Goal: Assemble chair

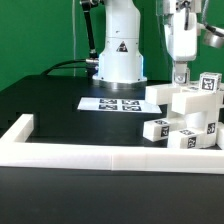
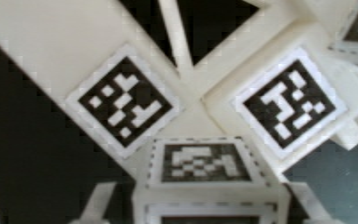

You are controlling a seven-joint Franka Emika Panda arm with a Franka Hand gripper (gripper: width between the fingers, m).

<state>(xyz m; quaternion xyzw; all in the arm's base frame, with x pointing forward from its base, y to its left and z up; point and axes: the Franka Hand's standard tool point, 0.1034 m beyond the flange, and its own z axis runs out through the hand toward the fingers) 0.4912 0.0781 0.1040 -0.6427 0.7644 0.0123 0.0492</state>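
Note:
My gripper [image 1: 180,76] hangs at the exterior view's right, just above a cluster of white tagged chair parts [image 1: 190,115]. In the wrist view the gripper [image 2: 202,200] has its two fingers against the sides of a small white block [image 2: 202,165] with a tag on its face, so it is shut on that block. Past the block lie two white slabs, each bearing a large tag [image 2: 126,100] [image 2: 291,98], angled apart with a narrow white bar between them. The lower part of the held block is hidden.
The marker board [image 1: 112,103] lies flat in front of the robot base [image 1: 120,55]. A long white border rail [image 1: 100,160] runs along the table's front and turns up the left side. A loose tagged part [image 1: 158,129] sits near the rail.

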